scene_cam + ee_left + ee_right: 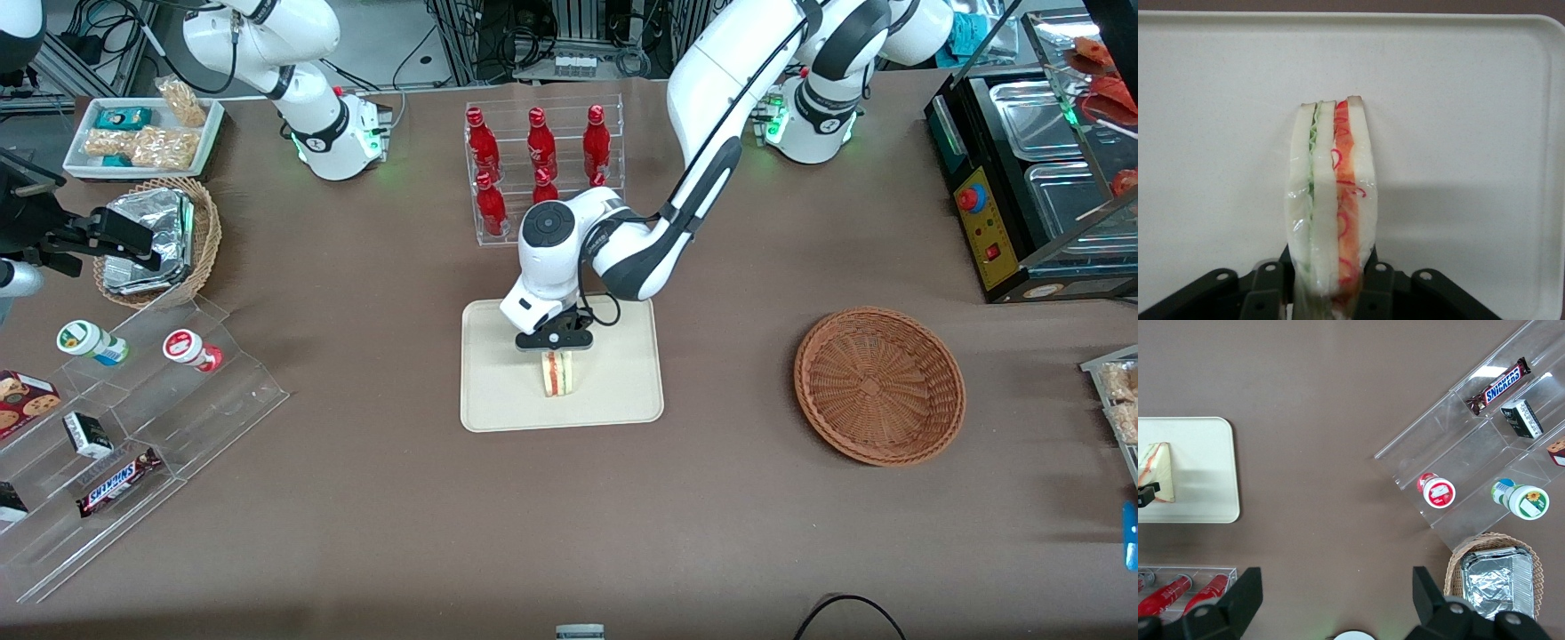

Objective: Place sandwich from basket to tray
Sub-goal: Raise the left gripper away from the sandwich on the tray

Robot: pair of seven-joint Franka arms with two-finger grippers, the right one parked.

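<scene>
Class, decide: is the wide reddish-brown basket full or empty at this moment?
Empty. The basket shows only bare weave; the sandwich stands on the tray, gripped by the gripper.

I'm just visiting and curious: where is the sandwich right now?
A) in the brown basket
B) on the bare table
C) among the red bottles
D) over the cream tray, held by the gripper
D: the gripper is shut on the sandwich, standing on edge over the tray; the basket holds nothing.

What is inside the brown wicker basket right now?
Nothing: the basket shows only bare weave. The sandwich stands on the tray, held in the claw, which hides its top edge.
</scene>
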